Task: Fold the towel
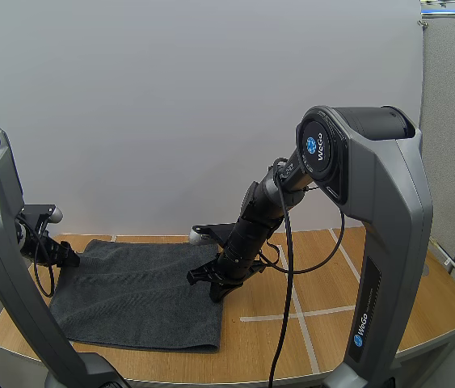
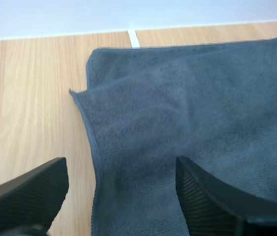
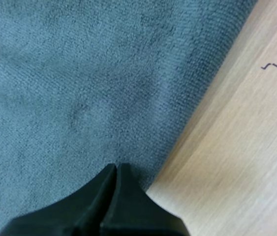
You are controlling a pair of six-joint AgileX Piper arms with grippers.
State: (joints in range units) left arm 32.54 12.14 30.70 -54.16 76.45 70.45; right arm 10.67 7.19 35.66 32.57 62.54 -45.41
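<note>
A dark grey towel (image 1: 138, 295) lies flat on the wooden table (image 1: 332, 275). My left gripper (image 1: 69, 259) hangs at the towel's far left corner. In the left wrist view the towel (image 2: 192, 113) shows a top layer lying slightly askew over a lower one, and the left gripper (image 2: 121, 196) is open, its fingers (image 2: 30, 191) straddling the towel's left edge. My right gripper (image 1: 211, 284) sits low at the towel's right edge. In the right wrist view its fingers lie together as one wedge, so the right gripper (image 3: 116, 167) is shut, its tip on the towel (image 3: 79, 73) just inside the edge.
White tape lines (image 1: 292, 311) cross the bare wood to the right of the towel. The table's front edge (image 1: 211, 370) runs close below the towel. A white backdrop wall stands behind the table.
</note>
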